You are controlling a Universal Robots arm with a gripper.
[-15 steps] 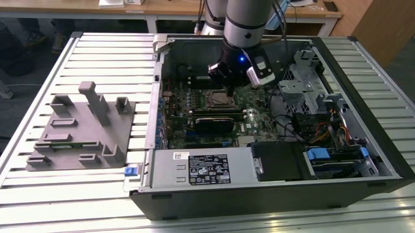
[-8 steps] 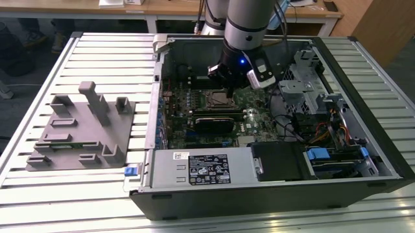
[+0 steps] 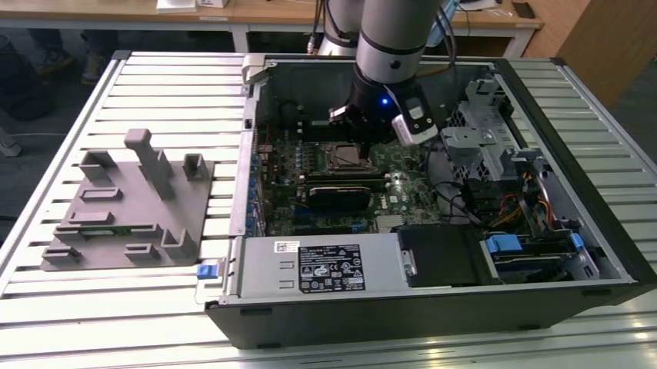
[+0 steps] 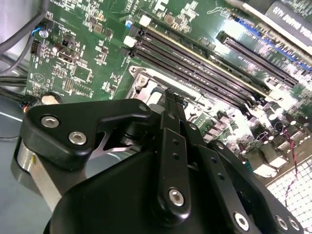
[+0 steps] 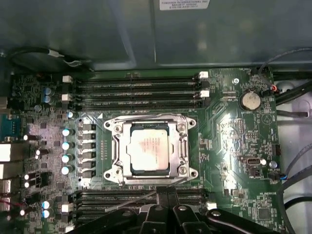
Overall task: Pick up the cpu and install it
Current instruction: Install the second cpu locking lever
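**CPU seated in socket; gripper closed and empty above the board**

We find the cpu (image 5: 150,150) lying flat inside the square metal socket frame (image 5: 116,170) on the green motherboard (image 5: 234,146). Its pale silvery top faces up, and it sits square to the frame, within the frame's opening. Nothing rests on it.

We see the gripper (image 5: 168,195) at the edge of the first wrist view, just beside the socket frame and over the memory slots (image 5: 141,197) that run along that side of the socket. Its two black fingers (image 5: 162,196) stand pressed together with no gap between them, and they carry nothing. They are apart from the cpu. In the second wrist view the gripper (image 4: 171,100) shows the same condition: fingers drawn together, tips pointing toward the socket frame (image 4: 146,80), with long dark memory slots (image 4: 204,73) beyond it.

In the exterior view, we note the arm (image 3: 395,46) reaching down into the open computer case (image 3: 575,254), which lies on its side on a slatted metal table (image 3: 154,84). The gripper (image 3: 359,138) hangs above the motherboard near the socket frame (image 3: 344,157). A grey moulded fixture (image 3: 128,207) rests on the table toward the exterior view's left, well apart from the case. Whether the socket's retaining lever is latched we cannot tell.
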